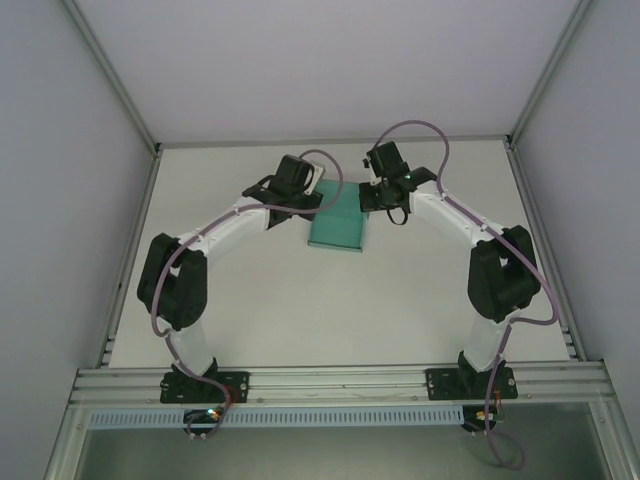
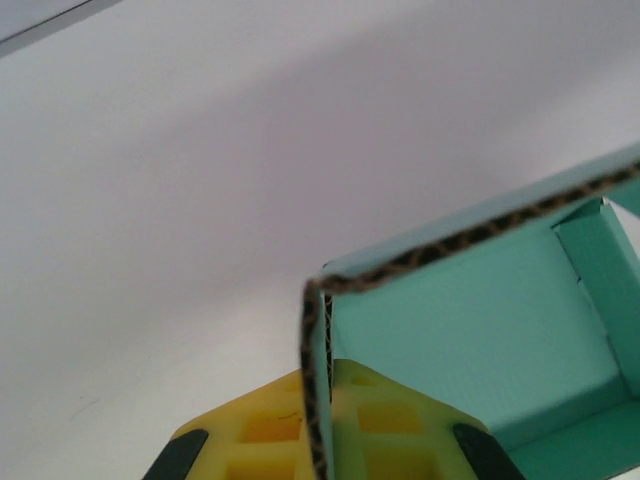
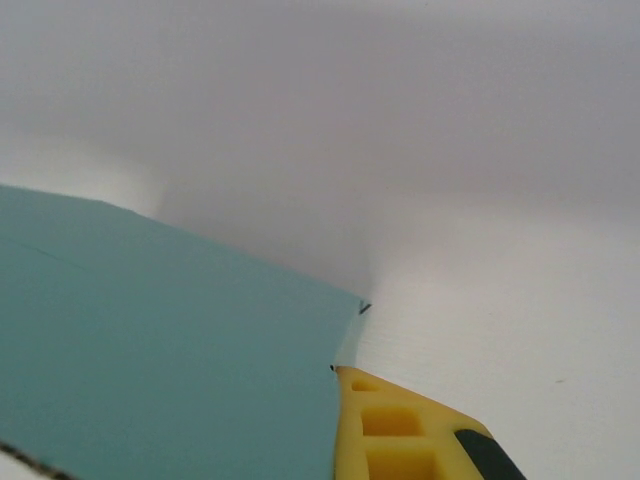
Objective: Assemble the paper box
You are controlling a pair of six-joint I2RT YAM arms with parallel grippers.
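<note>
Near edge of the white table [image 1: 330,310]: my two arms stand bolted to an aluminium rail [image 1: 340,382] and bend inward toward each other over the far half; purple cables [image 1: 425,130] loop along them; between the two wrists, well beyond mid-table, sits the paper box [image 1: 335,228], teal-green card, its near part flat and in plain sight, its far end tucked under my wrists; my left tool [image 1: 305,195] is at the box's far left corner, my right tool [image 1: 378,195] at its far right corner; from the left wrist, that tool is clamped on an upright wall of the box, one yellow finger [image 2: 250,440] on the outer face and its partner on the inner face, the wall's corrugated cut edge rising between them and the open teal interior beyond; from the right wrist, one yellow finger [image 3: 400,430] lies against the edge of a broad teal panel that hides its partner, and that tool is closed on the card; behind it all, pale grey enclosure walls [image 1: 330,60].
</note>
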